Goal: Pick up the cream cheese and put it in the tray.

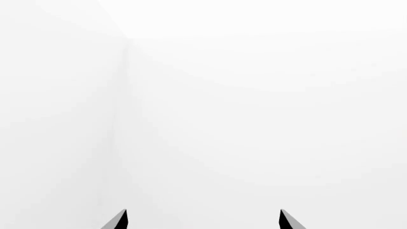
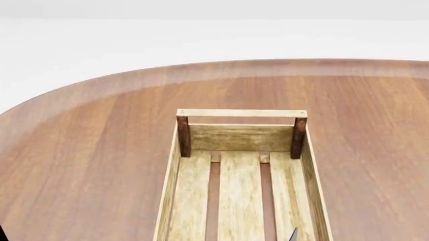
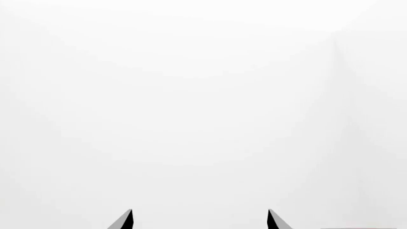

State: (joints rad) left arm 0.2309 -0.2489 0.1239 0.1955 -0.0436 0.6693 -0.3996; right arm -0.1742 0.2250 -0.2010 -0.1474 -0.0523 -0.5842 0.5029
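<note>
The tray point(image 2: 241, 138), a long crate of pale slatted wood with dark brown corner posts and a top rail at its far end, sits on the round wooden table point(image 2: 100, 150) in the head view, running toward the bottom edge. Its visible part holds nothing. The cream cheese is out of view in every frame. My left gripper point(image 1: 203, 219) is open, its two dark fingertips wide apart against blank white. My right gripper point(image 3: 200, 219) is open too, facing blank white. A dark fingertip point(image 2: 293, 235) pokes in at the head view's bottom edge over the tray.
The table's curved far edge point(image 2: 221, 63) meets a white floor and wall beyond. A dark sliver point(image 2: 2, 233) shows at the head view's bottom left corner. A thin grey strip point(image 3: 362, 228) shows at the right wrist view's bottom edge.
</note>
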